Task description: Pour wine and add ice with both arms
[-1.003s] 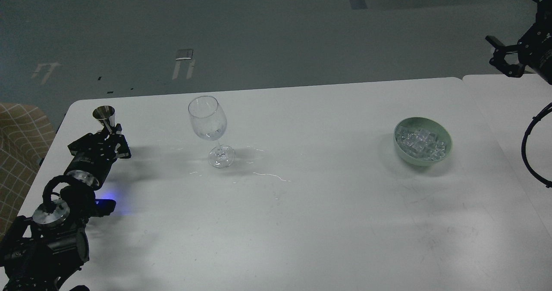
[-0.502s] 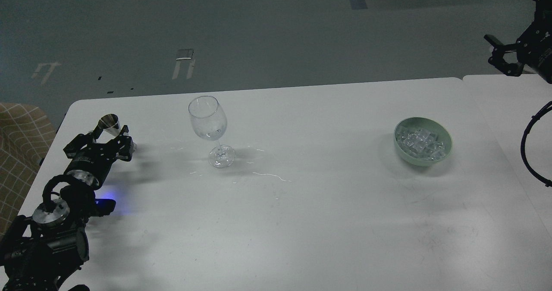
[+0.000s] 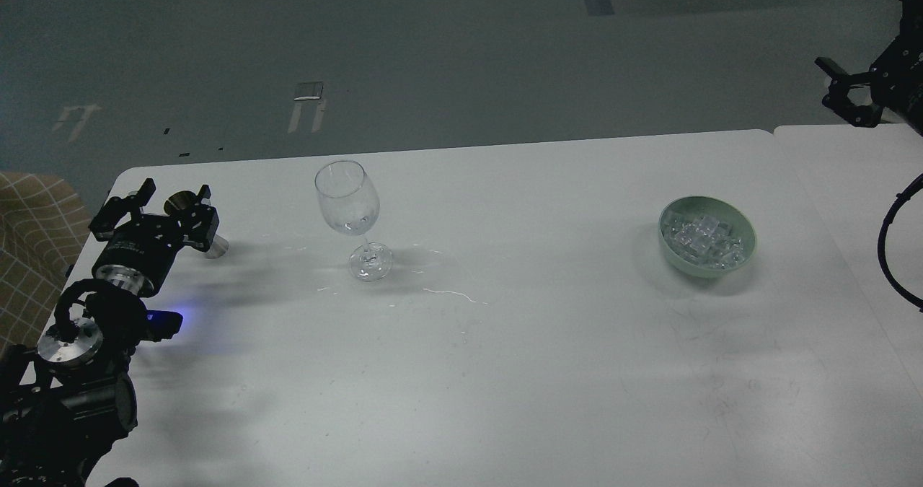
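The left claw (image 3: 167, 200) stands spread open around a small metal cup (image 3: 189, 210) on the white surface (image 3: 461, 371). The ice (image 3: 703, 239) fills the green bowl (image 3: 743, 260), right of the empty wine glass (image 3: 349, 205). The right claw (image 3: 838, 90) hangs parted, empty

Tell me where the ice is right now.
In the head view, the ice sits in the pale green bowl on the table's right side, far right of the wine glass.
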